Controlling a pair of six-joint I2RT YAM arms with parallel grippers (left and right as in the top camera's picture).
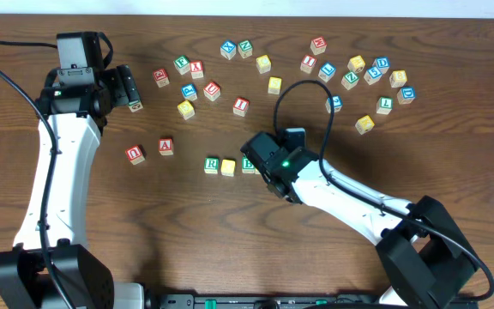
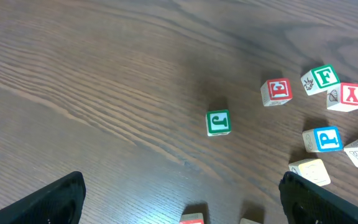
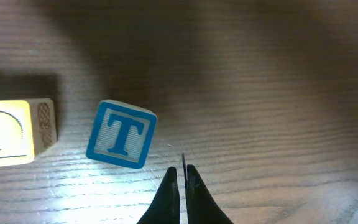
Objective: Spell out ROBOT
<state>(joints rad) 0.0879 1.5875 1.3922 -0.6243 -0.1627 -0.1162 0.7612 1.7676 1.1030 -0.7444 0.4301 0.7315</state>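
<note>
The blue T cube [image 3: 122, 134] is being shown askew on the table [image 3: 278, 74], just beside a yellow O cube [image 3: 5, 134]. The right gripper [image 3: 182, 177] is being held clenched and empty near it, the left gripper [image 1: 129, 88] released, well apart.

A dark brown wooden table [image 1: 187, 249] with fine grain fills every view. A pale strip [image 1: 401, 7] borders its far edge. Left of the fingers [image 3: 169, 199] of the right gripper [image 3: 182, 169], light glares off the wood.
</note>
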